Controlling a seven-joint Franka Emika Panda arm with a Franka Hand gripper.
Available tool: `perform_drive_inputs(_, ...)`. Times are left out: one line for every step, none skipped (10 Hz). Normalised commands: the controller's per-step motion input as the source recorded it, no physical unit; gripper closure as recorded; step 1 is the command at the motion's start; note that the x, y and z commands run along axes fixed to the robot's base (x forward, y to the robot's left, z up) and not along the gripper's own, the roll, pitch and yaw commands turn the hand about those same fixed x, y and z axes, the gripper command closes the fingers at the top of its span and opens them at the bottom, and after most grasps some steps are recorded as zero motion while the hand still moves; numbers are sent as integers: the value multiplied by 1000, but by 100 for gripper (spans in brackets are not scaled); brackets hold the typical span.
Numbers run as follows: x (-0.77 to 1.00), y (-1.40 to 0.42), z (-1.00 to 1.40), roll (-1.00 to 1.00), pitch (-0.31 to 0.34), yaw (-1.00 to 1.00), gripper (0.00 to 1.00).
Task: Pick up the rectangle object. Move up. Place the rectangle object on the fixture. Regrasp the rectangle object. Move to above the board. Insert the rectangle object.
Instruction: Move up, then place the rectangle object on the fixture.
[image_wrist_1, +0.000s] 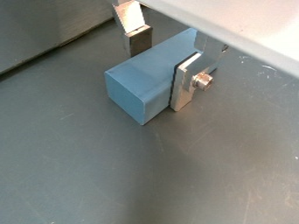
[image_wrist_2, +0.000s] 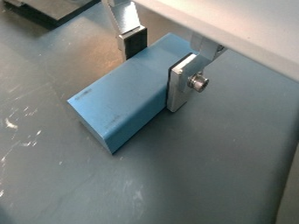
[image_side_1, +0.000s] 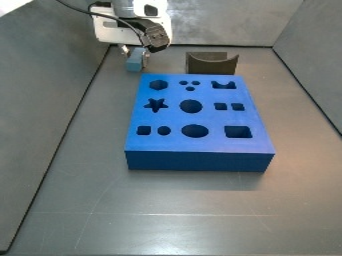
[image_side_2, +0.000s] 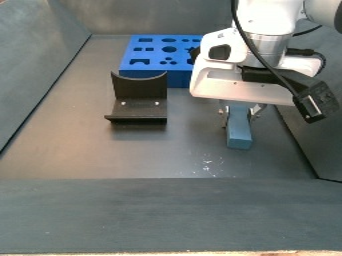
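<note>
**Dark floor and what rests on it**

The dark grey floor lies between grey side walls and shows faint scuff marks in a wrist view. The board lies flat on it near the middle. The fixture stands on the floor just beyond one edge of the board. The rectangle object lies on the floor beside the board, apart from the fixture, with the end effector down at it, fingers on either side.
</note>
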Motion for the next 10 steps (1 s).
perform_drive_inputs(0,0,655,0,0,0,100)
perform_drive_inputs(90,-79,599,-10,-1,60,100)
perform_drive_inputs(66,-59,465,10,53,57,100)
perform_drive_inputs(26,-39,305,42,80,43,100)
perform_drive_inputs(3,-25,179,73,81,33,100)
perform_drive_inputs(0,0,1000,0,0,0,100)
perform_drive_inputs(-9,3,1000,4,34,-7,100)
perform_drive_inputs(-18,4,1000,11,66,-11,100)
perform_drive_inputs(-21,6,1000,42,73,-18,100)
perform_drive_inputs(-26,7,1000,72,83,-23,100)
